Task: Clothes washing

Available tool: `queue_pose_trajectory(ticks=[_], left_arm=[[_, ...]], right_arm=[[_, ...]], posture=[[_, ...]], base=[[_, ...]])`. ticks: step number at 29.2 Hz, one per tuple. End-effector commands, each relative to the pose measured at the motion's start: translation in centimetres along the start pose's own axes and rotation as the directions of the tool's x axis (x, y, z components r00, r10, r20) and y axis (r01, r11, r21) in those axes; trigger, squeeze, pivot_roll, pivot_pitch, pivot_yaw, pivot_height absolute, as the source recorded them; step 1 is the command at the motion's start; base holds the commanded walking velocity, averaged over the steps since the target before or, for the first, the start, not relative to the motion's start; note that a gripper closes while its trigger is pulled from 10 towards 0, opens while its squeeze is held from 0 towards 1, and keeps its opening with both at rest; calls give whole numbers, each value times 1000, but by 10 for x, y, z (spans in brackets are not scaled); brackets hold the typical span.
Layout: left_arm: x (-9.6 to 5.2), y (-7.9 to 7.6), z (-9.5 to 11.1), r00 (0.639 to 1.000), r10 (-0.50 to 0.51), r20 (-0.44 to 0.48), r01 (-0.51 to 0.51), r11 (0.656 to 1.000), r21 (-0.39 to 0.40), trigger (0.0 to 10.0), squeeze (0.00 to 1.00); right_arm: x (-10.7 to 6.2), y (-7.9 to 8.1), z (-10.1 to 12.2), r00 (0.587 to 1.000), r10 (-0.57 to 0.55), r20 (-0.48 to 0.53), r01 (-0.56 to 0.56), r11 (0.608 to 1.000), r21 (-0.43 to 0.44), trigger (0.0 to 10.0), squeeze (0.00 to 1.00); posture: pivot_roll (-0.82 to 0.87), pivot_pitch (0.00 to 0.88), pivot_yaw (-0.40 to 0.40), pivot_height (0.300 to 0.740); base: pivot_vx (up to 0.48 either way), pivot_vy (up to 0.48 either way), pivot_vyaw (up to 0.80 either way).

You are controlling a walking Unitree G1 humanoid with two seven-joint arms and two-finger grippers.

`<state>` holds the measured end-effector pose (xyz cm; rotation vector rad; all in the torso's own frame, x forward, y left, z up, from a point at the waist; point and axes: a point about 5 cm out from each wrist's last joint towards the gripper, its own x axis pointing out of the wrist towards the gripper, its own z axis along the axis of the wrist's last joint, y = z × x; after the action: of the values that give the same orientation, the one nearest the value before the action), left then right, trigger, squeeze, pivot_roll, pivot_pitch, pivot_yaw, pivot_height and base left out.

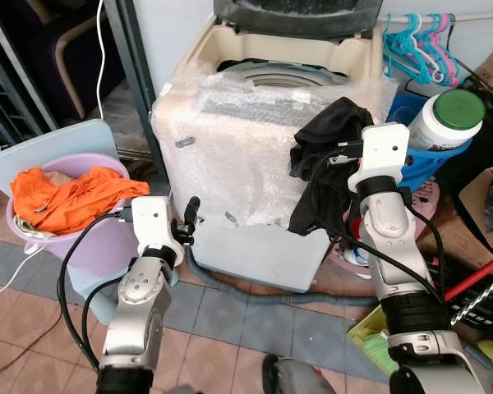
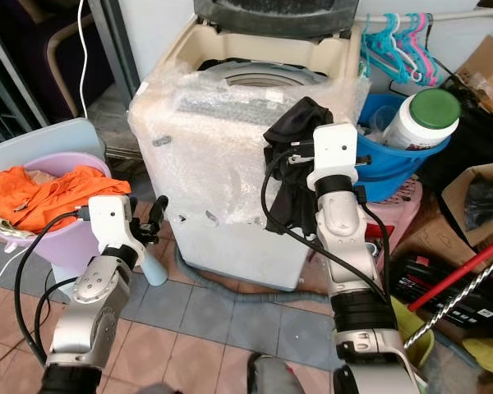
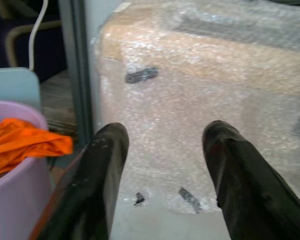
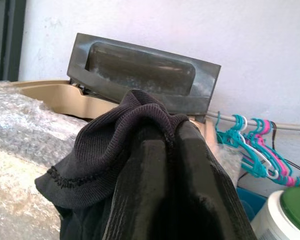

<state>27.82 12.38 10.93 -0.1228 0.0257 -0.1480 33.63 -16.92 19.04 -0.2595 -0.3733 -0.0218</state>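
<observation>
A top-loading washing machine [image 1: 255, 131] wrapped in bubble wrap stands ahead, its dark lid [image 4: 145, 75] raised. My right gripper [image 1: 333, 131] is shut on a black garment [image 1: 324, 164], held up at the machine's front right corner; the cloth hangs down the machine's side. In the right wrist view the black garment [image 4: 120, 145] drapes over the fingers. My left gripper [image 1: 191, 215] is open and empty, low by the machine's front left corner, its fingers [image 3: 100, 175] pointing at the bubble wrap. Orange clothes [image 1: 66, 197] lie in a lilac basket [image 1: 107, 238] to the left.
A blue tub [image 1: 431, 160] with a white green-capped bottle [image 1: 444, 119] stands right of the machine, under teal and pink hangers [image 1: 419, 45]. Cardboard boxes [image 1: 485, 205] and a red-handled stick [image 1: 476, 275] clutter the right floor. A grey hose [image 1: 255, 295] runs along the tiled floor.
</observation>
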Motion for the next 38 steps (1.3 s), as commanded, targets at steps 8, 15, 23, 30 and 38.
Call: queue_pose_trajectory(ticks=[8, 15, 23, 30, 38], left_arm=[[-5, 6, -7, 999, 6, -32, -6, 1000, -2, 10000, 0], [-7, 7, -8, 999, -4, -34, 5, 1000, 7, 10000, 0], [-7, 6, -11, 998, -4, -57, 4, 1000, -13, 10000, 0], [-6, 5, -12, 997, -1, -71, 1, 1000, 8, 10000, 0], [-6, 6, -12, 997, 11, -74, -10, 1000, 18, 10000, 0]], right_arm=[[1, 11, 4, 999, 39, 27, -39, 999, 6, 10000, 0], [12, 4, 8, 999, 0, 37, 0, 1000, -16, 10000, 0], [42, -12, 28, 994, -46, 100, 49, 998, -32, 10000, 0], [85, -41, 66, 981, -88, 171, 99, 993, -57, 10000, 0], [117, -70, 120, 958, -107, 265, 130, 989, -70, 10000, 0]], posture=[[-44, 80, 39, 740], [-41, 81, 39, 740], [-38, 80, 40, 740], [-33, 78, 42, 740], [-29, 74, 36, 740]], base=[[378, 294, 0], [415, 185, -64], [357, 0, -800], [0, 0, -800], [0, 0, -500]])
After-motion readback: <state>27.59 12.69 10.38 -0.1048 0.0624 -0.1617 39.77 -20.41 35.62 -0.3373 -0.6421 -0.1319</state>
